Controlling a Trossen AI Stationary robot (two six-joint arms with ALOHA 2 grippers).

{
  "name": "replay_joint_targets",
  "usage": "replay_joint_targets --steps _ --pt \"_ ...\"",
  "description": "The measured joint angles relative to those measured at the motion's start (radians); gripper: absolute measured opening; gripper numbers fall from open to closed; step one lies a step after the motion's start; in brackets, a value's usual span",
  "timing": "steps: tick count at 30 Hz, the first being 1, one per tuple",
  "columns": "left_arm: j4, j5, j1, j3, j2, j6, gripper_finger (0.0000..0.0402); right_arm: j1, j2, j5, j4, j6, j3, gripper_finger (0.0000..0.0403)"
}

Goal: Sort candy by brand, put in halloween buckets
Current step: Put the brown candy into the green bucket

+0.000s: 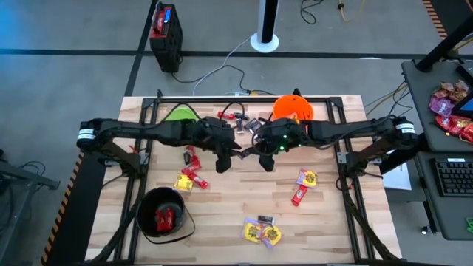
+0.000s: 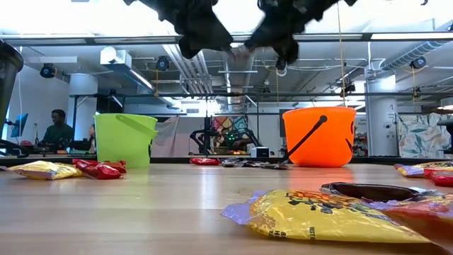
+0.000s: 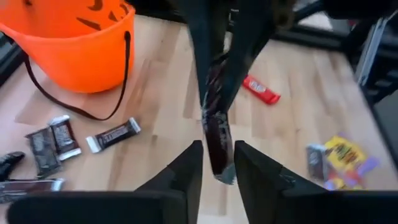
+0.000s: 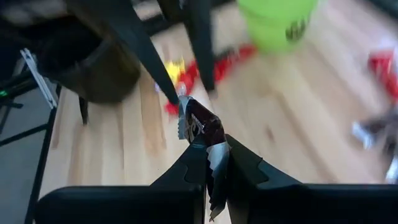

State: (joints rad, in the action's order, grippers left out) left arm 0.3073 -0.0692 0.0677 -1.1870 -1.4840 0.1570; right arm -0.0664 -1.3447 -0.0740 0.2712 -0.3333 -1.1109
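The right gripper [image 4: 214, 165] is clamped on 1 dark-wrapped candy [image 4: 202, 127], its fingers pressed against the crimped wrapper. The left gripper [image 3: 217, 163] has its fingers parted, 1 on each side of the other end of that same candy [image 3: 217, 140] without pinching it. In the high view both grippers meet tip to tip above the middle of the wooden table [image 1: 222, 214], the left gripper [image 1: 230, 154] just beside the right gripper [image 1: 255, 151].

Remaining candy lies scattered on the table: red and yellow pieces [image 1: 188, 174] left of centre, a yellow and red pair [image 1: 303, 185] to the right, a yellow group [image 1: 262, 230] near the front edge, and dark pieces [image 1: 247, 124] at the back between 2 buckets.

The lime green bucket [image 1: 179, 113] stands at the back left, the orange bucket [image 1: 293, 108] at the back right, and the black bucket [image 1: 161, 214] at the front left, holding red candy [image 1: 165, 218].
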Motion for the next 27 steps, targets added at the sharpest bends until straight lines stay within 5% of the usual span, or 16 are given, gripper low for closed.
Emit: replay_joint_targets --steps 11,14,19,27 --pt "-0.104 -0.051 -0.001 -0.004 0.000 0.064 0.0151 0.007 -0.032 0.029 0.052 0.179 -0.165 0.0023" --pt "-0.104 -0.053 -0.001 -0.017 0.004 0.061 0.0125 0.006 -0.032 0.025 0.064 0.169 -0.174 0.0033" --pt "-0.067 -0.051 0.005 -0.030 0.004 0.049 0.0021 -0.029 -0.032 -0.044 0.095 0.117 -0.175 0.0074" --pt "0.132 -0.016 0.013 -0.103 0.004 0.076 0.0011 -0.099 -0.025 -0.067 0.142 0.114 -0.196 0.0142"
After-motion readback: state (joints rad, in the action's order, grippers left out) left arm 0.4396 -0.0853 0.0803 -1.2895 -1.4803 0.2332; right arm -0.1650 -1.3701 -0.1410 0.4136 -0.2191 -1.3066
